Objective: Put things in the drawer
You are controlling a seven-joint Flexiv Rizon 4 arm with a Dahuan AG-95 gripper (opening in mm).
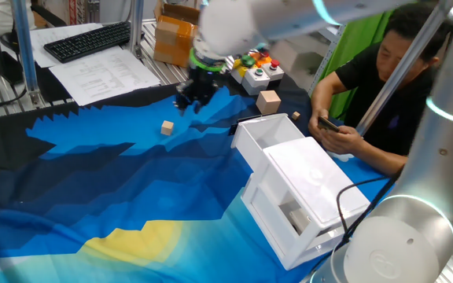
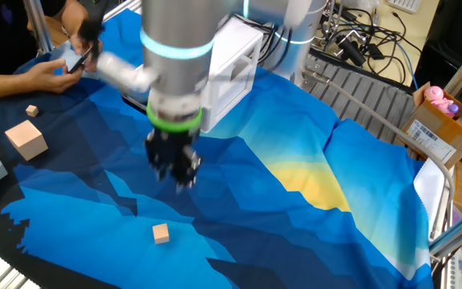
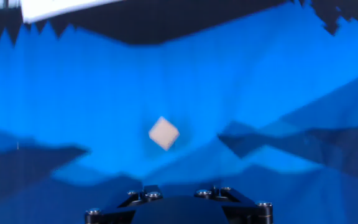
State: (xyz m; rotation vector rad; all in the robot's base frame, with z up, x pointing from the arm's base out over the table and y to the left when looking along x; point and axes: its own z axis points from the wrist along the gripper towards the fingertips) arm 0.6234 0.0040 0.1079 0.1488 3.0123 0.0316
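Hovering tool (image 2: 175, 170) above small cube (image 2: 160, 233); motion blur hides fingers, opening unclear; drawer (image 1: 267, 130) wholly in frame.

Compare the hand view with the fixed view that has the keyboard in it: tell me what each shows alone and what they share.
Only the hand view looks straight down at the small block, alone on the blue cloth.

Only the keyboard view shows the gripper from outside, the white cabinet with its drawer pulled open, a larger block, the keyboard and a seated person.

Both show the small block lying free on the cloth, not held.
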